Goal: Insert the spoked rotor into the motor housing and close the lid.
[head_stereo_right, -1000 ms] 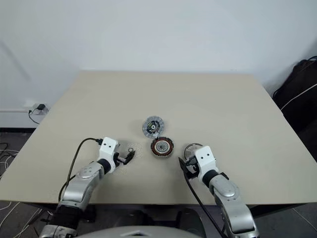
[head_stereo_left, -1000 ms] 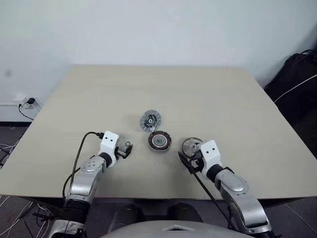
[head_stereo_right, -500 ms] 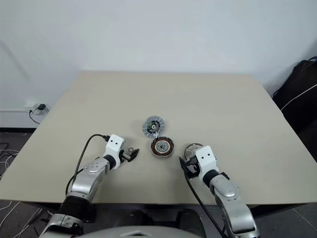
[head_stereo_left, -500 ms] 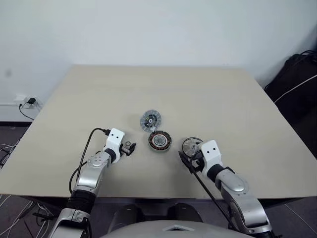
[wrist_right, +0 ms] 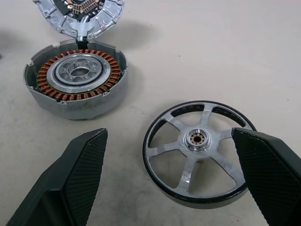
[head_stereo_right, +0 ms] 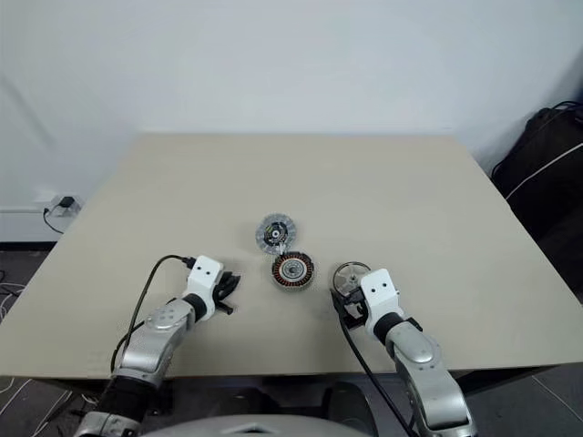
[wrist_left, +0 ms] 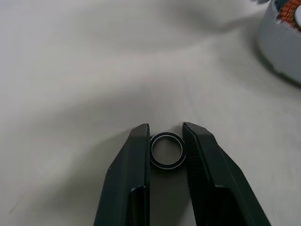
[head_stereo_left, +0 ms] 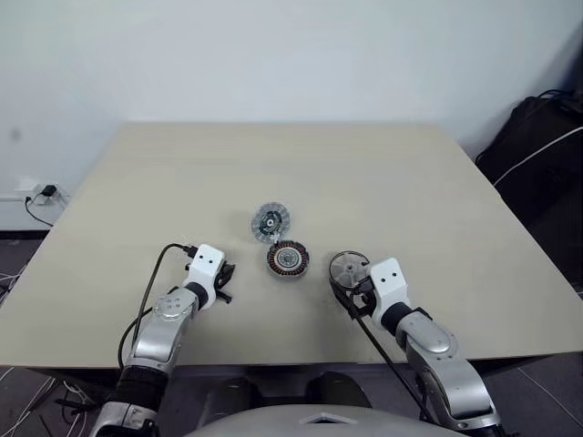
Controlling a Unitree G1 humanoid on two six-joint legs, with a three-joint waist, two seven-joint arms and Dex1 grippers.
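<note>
The motor housing (head_stereo_left: 288, 259), a round grey body with copper windings, sits mid-table. Just behind it lies the lid (head_stereo_left: 271, 222), dark hub face up. The spoked rotor (wrist_right: 200, 150) lies flat to the right of the housing. My right gripper (head_stereo_left: 344, 289) hovers just short of the rotor, open, with its wide-spread fingers (wrist_right: 75, 174) to either side of it and apart from it. To the left of the housing, my left gripper (wrist_left: 166, 128) is low over the table, shut on a small black ring (wrist_left: 167, 150) pinched between both fingers.
The beige table (head_stereo_left: 419, 182) has bare room behind and to both sides of the parts. A black bag (head_stereo_left: 537, 146) stands on the floor beyond the table's right edge. A wall socket with cables (head_stereo_left: 36, 193) is at the left. Black cables trail from both wrists.
My left gripper's fingers have closed on the small black ring, and that hand has drawn back a little towards me. The right arm has kept still. The camera has shifted slightly.
</note>
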